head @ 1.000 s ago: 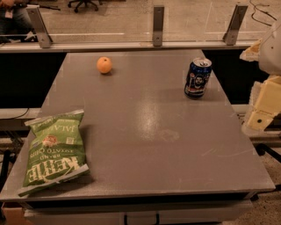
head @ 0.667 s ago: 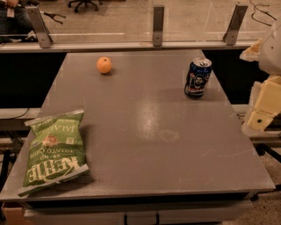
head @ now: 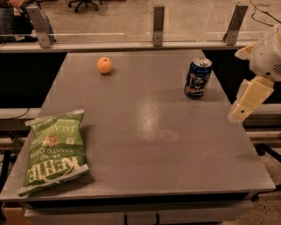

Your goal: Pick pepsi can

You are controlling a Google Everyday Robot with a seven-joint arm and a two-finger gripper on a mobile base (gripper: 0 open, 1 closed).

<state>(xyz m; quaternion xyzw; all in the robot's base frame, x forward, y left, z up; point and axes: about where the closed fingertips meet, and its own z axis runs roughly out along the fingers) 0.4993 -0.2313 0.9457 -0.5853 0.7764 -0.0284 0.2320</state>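
Pepsi can [head: 198,78] apart, left of gripper fingers [head: 246,100]

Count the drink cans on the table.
1: the pepsi can stands upright near the table's far right edge. The gripper hangs beyond that edge, apart from it.

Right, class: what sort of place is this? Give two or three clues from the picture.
Probably an office or lab test area: an office chair stands beyond a glass screen on metal posts, and a robot's hand hangs at the right edge of a grey table, right of the can.
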